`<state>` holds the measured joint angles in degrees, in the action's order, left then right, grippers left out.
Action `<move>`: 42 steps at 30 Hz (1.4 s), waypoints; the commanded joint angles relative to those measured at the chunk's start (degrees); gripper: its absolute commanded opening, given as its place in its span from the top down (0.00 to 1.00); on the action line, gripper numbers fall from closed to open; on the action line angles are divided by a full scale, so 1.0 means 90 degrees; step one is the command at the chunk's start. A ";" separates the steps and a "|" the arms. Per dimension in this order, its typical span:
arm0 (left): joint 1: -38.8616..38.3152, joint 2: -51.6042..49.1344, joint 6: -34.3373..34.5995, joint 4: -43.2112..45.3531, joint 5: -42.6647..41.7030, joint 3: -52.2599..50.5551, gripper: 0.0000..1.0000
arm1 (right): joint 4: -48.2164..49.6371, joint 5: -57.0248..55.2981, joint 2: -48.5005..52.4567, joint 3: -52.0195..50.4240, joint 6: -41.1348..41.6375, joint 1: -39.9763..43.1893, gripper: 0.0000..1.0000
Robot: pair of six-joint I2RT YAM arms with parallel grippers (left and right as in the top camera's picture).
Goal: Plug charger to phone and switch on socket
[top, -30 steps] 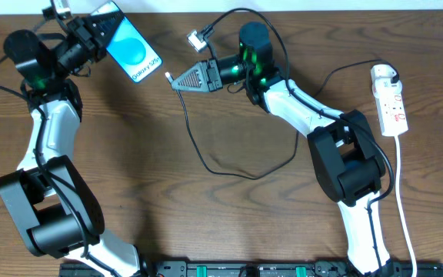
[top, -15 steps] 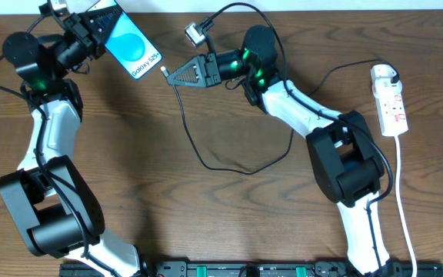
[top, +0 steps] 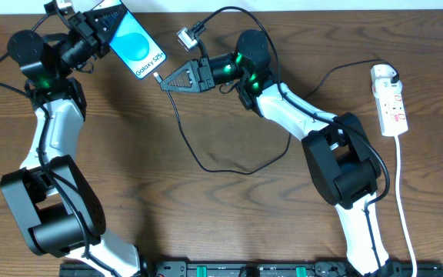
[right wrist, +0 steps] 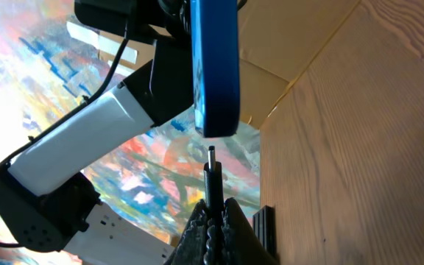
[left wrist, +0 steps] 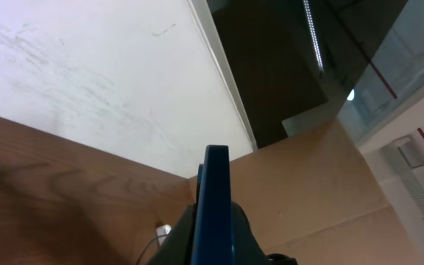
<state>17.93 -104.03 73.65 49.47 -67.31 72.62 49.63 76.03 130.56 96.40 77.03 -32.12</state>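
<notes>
The phone (top: 137,45), blue screen reading "Galaxy S25+", is held tilted above the table's back left by my left gripper (top: 97,29), which is shut on its upper end. In the left wrist view it shows edge-on (left wrist: 215,202) between the fingers. My right gripper (top: 169,79) is shut on the charger plug (right wrist: 211,173); the plug tip points at the phone's lower end (right wrist: 216,73), a small gap apart. The black charger cable (top: 206,165) loops over the table to a white adapter (top: 384,73) in the socket (top: 391,108) at the right.
The socket's white cord (top: 403,200) runs down the right side toward the front edge. My right gripper's small wrist camera sits near the phone. A black rail (top: 252,269) lies along the front edge.
My right gripper has moved left with the charger plug, closing on the phone's lower end. The phone has shifted slightly along with my left gripper.
</notes>
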 commanded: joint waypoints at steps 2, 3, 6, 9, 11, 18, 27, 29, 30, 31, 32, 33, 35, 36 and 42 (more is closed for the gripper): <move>-0.0002 0.0141 -0.0107 0.0068 -0.0039 0.0075 0.93 | 0.0109 -0.0087 -0.0005 0.0068 0.0080 -0.0010 0.99; -0.0010 0.0141 -0.0107 0.0068 -0.0056 0.0075 0.93 | 0.0109 -0.0097 -0.0005 0.0068 0.0080 -0.0010 0.99; -0.0015 0.0141 -0.0112 0.0068 -0.0129 0.0075 0.93 | 0.0109 -0.0102 -0.0005 0.0068 0.0080 0.0000 0.99; -0.0019 0.0141 -0.0104 0.0070 -0.0141 0.0075 0.93 | 0.0109 -0.0102 -0.0005 0.0068 0.0080 0.0019 0.99; -0.0019 0.0141 -0.0114 0.0070 -0.0199 0.0075 0.93 | 0.0109 -0.0102 -0.0005 0.0068 0.0080 0.0036 0.99; -0.0019 0.0143 -0.0158 0.0070 -0.0284 0.0075 0.93 | 0.0109 -0.0104 -0.0005 0.0068 0.0080 0.0083 0.99; -0.0202 0.0141 -0.0177 0.0070 -0.0301 0.0075 0.93 | 0.0109 -0.0124 -0.0005 0.0068 0.0080 0.0080 0.99; -0.0243 0.0141 -0.0223 0.0068 -0.0304 0.0075 0.93 | 0.0109 -0.0124 -0.0005 0.0068 0.0080 0.0080 0.99; -0.0257 0.0141 -0.0223 0.0068 -0.0301 0.0075 0.93 | 0.0109 -0.0124 -0.0005 0.0068 0.0080 0.0080 0.99; -0.0265 0.0141 -0.0226 0.0068 -0.0304 0.0075 0.93 | 0.0109 -0.0124 -0.0005 0.0068 0.0080 0.0083 0.99; -0.0272 0.0141 -0.0223 0.0068 -0.0304 0.0075 0.93 | 0.0109 -0.0119 -0.0005 0.0068 0.0080 0.0080 0.99; -0.0270 0.0141 -0.0223 0.0068 -0.0306 0.0075 0.93 | 0.0109 -0.0119 -0.0005 0.0068 0.0080 0.0080 0.99; -0.0270 0.0141 -0.0223 0.0068 -0.0321 0.0075 0.93 | 0.0109 -0.0119 -0.0005 0.0068 0.0080 0.0080 0.99; -0.0270 0.0141 -0.0223 0.0068 -0.0345 0.0075 0.93 | 0.0109 -0.0117 -0.0005 0.0068 0.0080 0.0083 0.99; -0.0270 0.0141 -0.0372 0.0068 -0.0950 0.0075 0.93 | 0.0109 -0.0075 -0.0005 0.0068 0.0075 0.0083 0.99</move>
<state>16.05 -104.03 71.94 49.52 -69.58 72.62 50.37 77.97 130.56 96.40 77.49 -31.57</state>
